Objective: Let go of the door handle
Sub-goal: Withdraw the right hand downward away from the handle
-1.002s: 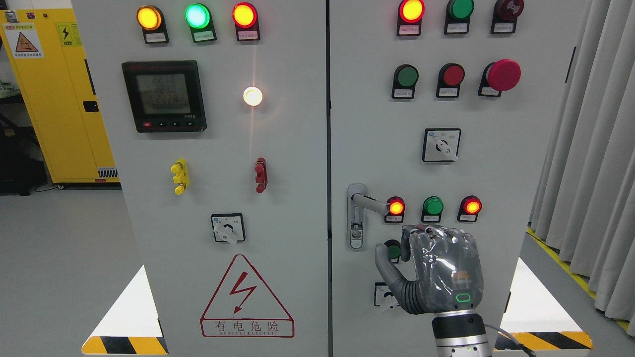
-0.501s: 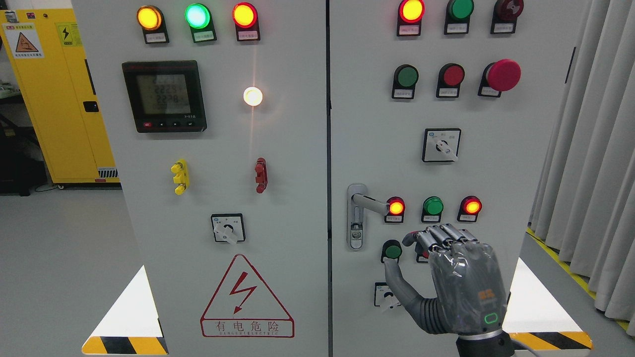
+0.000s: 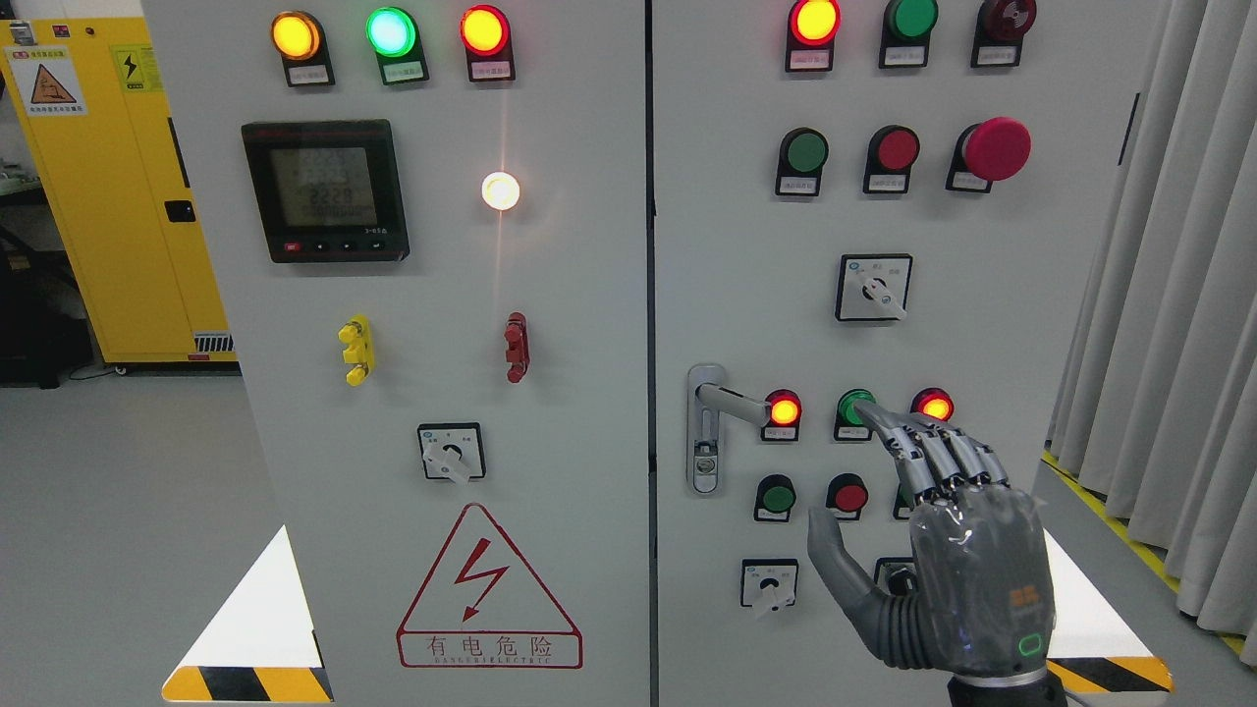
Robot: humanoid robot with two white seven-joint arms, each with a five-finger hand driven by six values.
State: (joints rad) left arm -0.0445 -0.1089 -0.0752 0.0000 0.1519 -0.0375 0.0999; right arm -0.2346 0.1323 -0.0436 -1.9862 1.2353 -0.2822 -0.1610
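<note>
Moved rightward, the right hand [image 3: 948, 550], fingers extended and empty, sits apart from the door handle [image 3: 727, 398].

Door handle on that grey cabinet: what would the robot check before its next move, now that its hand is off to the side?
1. Right hand clear of the door handle: ok.
2. Fingers spread, holding nothing: ok.
3. Handle sticking out level to the right: ok.
4. Right door flush with the left door: ok, apparently.
5. Fingertips clear of the green light: cannot tell, they overlap it.
6. Latch engaged: cannot tell.
</note>
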